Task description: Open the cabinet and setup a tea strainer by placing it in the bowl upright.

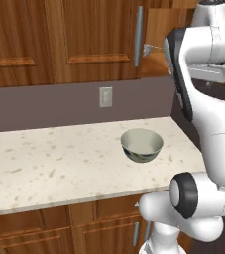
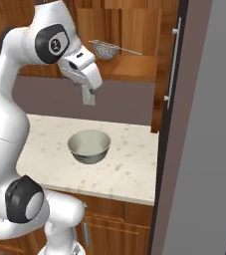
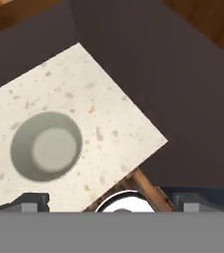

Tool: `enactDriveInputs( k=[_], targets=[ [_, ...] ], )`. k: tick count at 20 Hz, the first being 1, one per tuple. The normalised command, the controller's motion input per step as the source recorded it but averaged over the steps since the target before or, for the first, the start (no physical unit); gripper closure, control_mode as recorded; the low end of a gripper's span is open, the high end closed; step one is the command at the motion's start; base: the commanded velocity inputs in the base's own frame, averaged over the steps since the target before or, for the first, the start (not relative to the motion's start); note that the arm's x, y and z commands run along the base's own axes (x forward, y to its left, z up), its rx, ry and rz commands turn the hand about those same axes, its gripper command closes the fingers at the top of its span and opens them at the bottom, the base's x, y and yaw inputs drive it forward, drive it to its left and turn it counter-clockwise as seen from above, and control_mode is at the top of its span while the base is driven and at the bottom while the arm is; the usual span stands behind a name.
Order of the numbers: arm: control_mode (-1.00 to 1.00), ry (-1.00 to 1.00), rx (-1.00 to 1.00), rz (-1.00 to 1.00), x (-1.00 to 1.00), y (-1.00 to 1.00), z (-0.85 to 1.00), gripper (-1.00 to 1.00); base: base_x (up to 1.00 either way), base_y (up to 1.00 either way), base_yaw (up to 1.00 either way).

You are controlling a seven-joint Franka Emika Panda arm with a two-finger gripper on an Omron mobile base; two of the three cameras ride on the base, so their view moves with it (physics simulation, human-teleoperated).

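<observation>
Tea strainer [image 2: 105,49] on cabinet [image 2: 134,68] shelf | bowl [image 2: 88,146] on counter [image 2: 129,167] | gripper [image 3: 108,202] jaws wide, empty

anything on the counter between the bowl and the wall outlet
No, that stretch is bare. In the left base view, only speckled counter and grey backsplash lie between the bowl and the wall outlet; the right base view agrees.

Cabinet [image 1: 84,39]: reddish-brown wood, satin; silver metal bar handle [image 1: 139,36]. Tea strainer [image 2: 104,49]: fine silvery metal mesh. Bowl [image 1: 141,144]: matte grey-green interior. Counter [image 1: 59,163]: speckled cream stone, smooth.
</observation>
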Motion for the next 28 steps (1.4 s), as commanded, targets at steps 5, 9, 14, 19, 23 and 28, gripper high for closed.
enactDriveInputs(
  k=[5,9,14,19,23,28],
  targets=[
    [-1.0,-0.49,0.23,0.21,0.0,0.21,0.05,-1.0,0.0,0.0,0.0],
    [-1.0,-0.57,-0.02,0.41,-0.01,0.12,0.28,-1.0,0.0,0.0,0.0],
    [-1.0,-0.48,-0.24,0.32,-0.01,0.42,0.48,-1.0,0.0,0.0,0.0],
    [-1.0,-0.3,-0.31,0.19,0.01,0.57,0.71,-1.0,0.0,0.0,0.0],
    [-1.0,0.0,-0.29,0.02,0.01,0.34,0.49,-1.0,0.0,0.0,0.0],
    [-1.0,0.05,-0.14,-0.1,0.17,0.23,-0.01,-1.0,0.0,0.0,0.0]
  ],
)
